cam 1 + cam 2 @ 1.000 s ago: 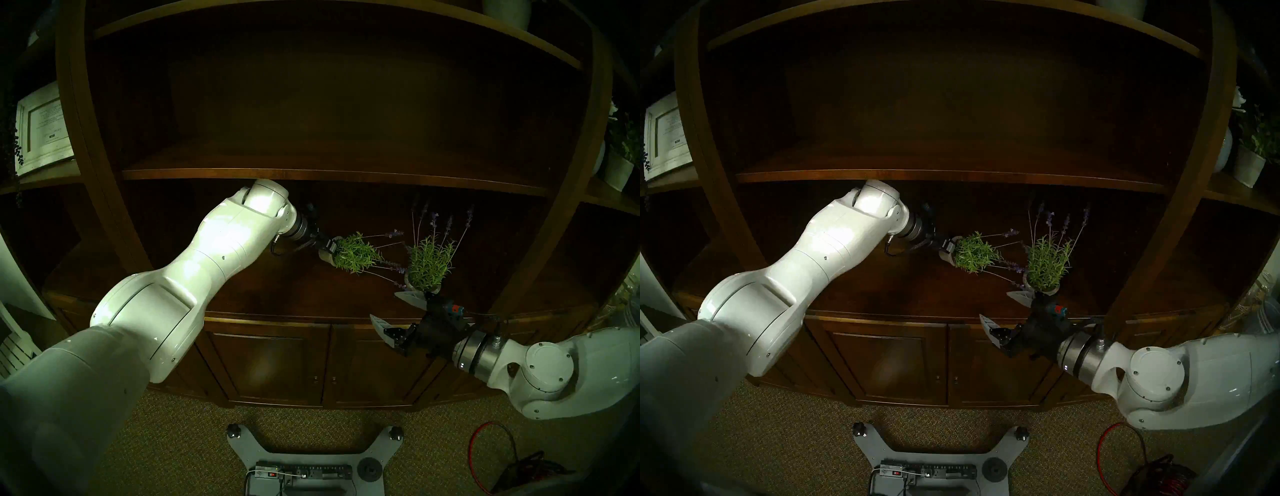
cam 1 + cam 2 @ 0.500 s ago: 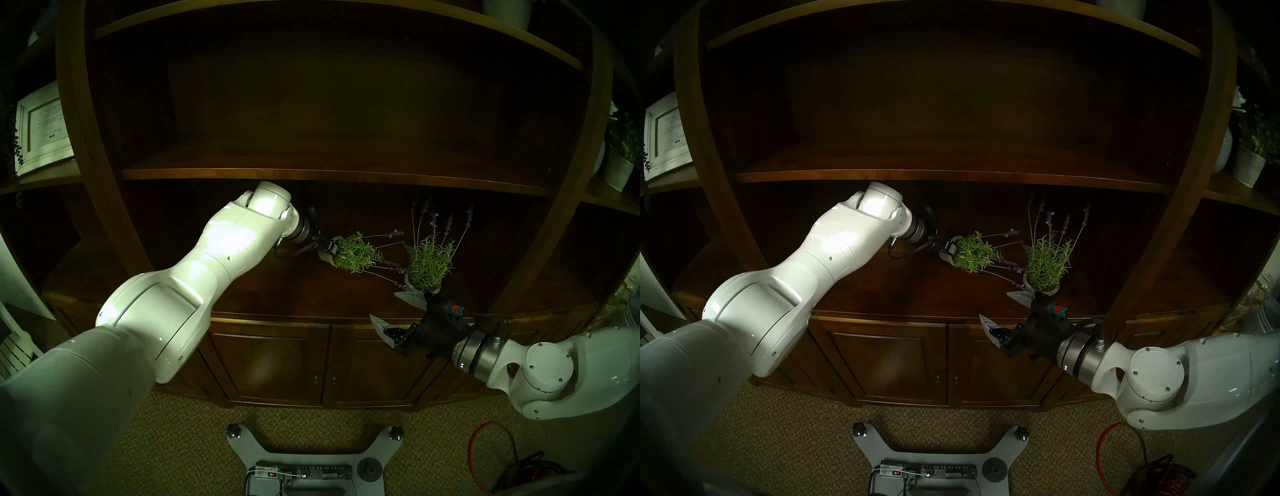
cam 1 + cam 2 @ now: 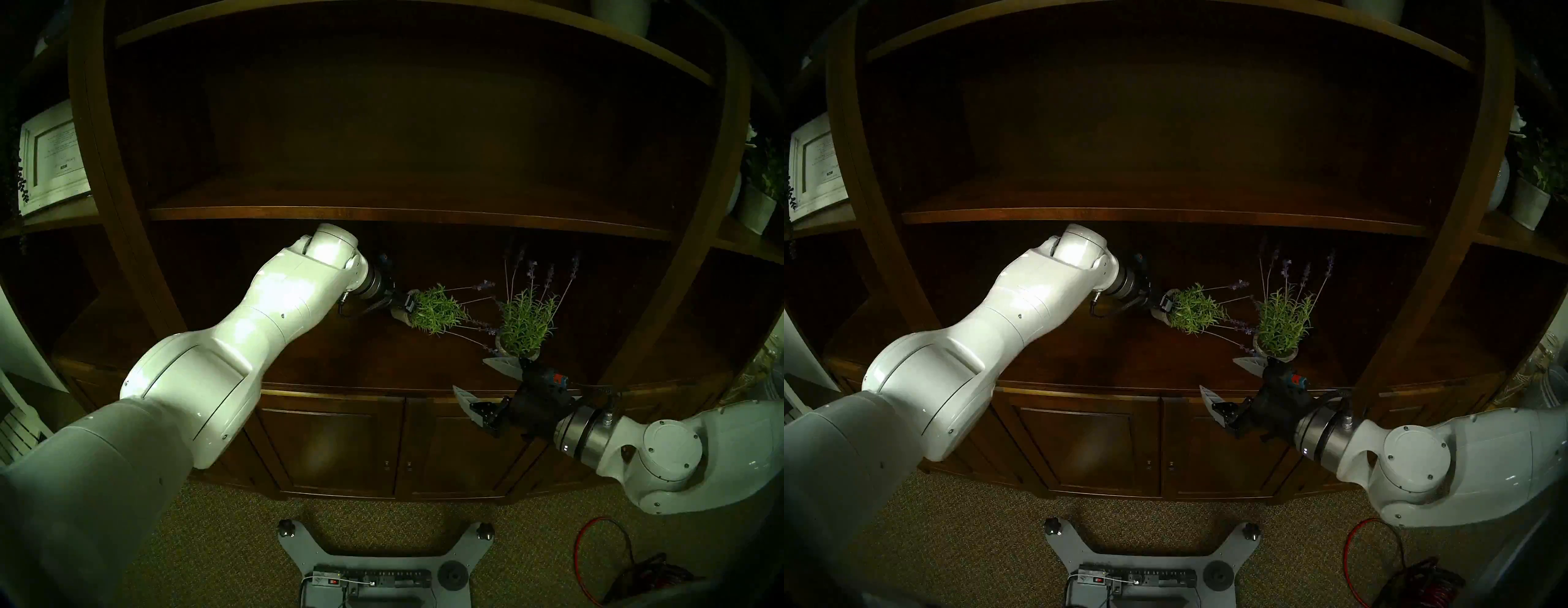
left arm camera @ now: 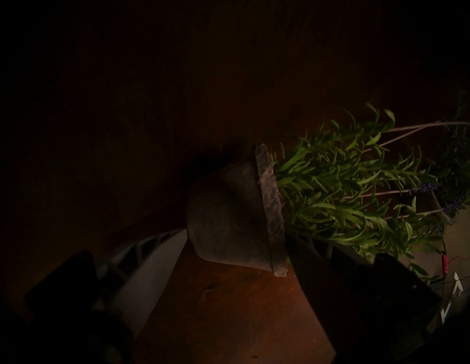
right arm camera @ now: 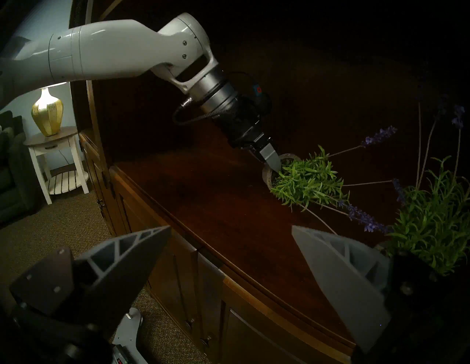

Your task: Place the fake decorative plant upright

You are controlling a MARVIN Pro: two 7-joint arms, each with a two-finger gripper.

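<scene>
On the left I have my left gripper (image 4: 236,254) reaching under the middle shelf of the dark wooden bookcase (image 3: 382,212), its pale fingers (image 4: 152,259) straddling the small grey stone-look pot of the toppled fake lavender plant (image 3: 432,314). The jaws look almost fully open around the pot, one finger at its base and one at the rim, but I cannot tell whether they actually grip it. The plant lies on its side near the middle of the shelf surface, green tufts and purple-tipped stems pointing right, so I judge that lifting and standing it up are both left to do. Just right of it stands a second, upright lavender plant (image 3: 526,322). Nearer and further right, my right gripper (image 3: 483,382) hangs wide and empty.
</scene>
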